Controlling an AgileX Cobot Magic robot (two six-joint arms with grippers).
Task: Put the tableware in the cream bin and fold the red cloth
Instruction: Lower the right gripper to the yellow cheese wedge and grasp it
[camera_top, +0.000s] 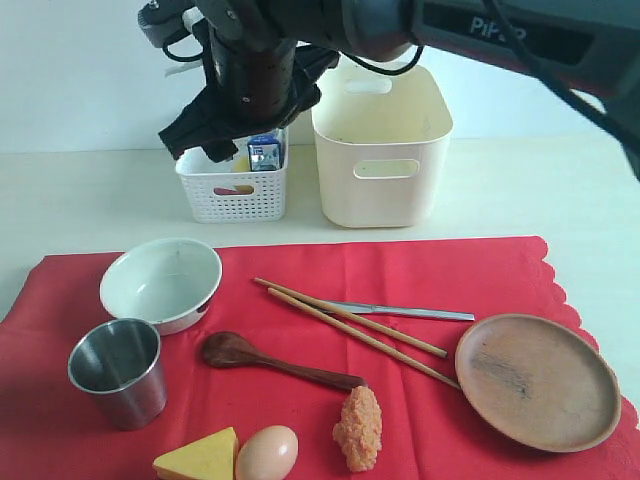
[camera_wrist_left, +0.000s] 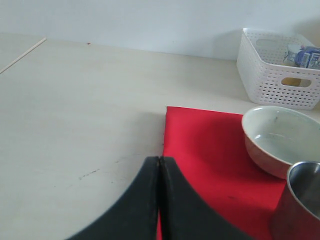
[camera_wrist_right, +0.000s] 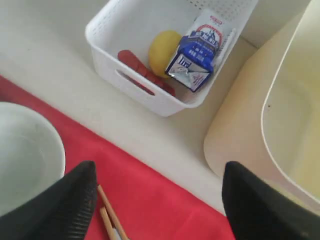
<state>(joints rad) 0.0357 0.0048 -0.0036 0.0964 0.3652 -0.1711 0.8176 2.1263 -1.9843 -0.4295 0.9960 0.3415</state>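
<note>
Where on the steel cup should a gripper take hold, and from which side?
Likely its rim, from above: the cup stands upright, mouth open, so the wall can be pinched inside and out. The bowl close by may crowd a side approach.

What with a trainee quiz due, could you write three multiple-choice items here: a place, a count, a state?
1. Where is the milk carton? A in the white basket; B in the bin; C on the plate.
2. How many chopsticks lie on the red cloth? A one; B two; C four.
3. The left gripper is: A open; B shut on the cup; C shut, empty.
Answers: A, it stands inside the basket; B, two sticks lie side by side; C, its fingers meet with nothing between.
</note>
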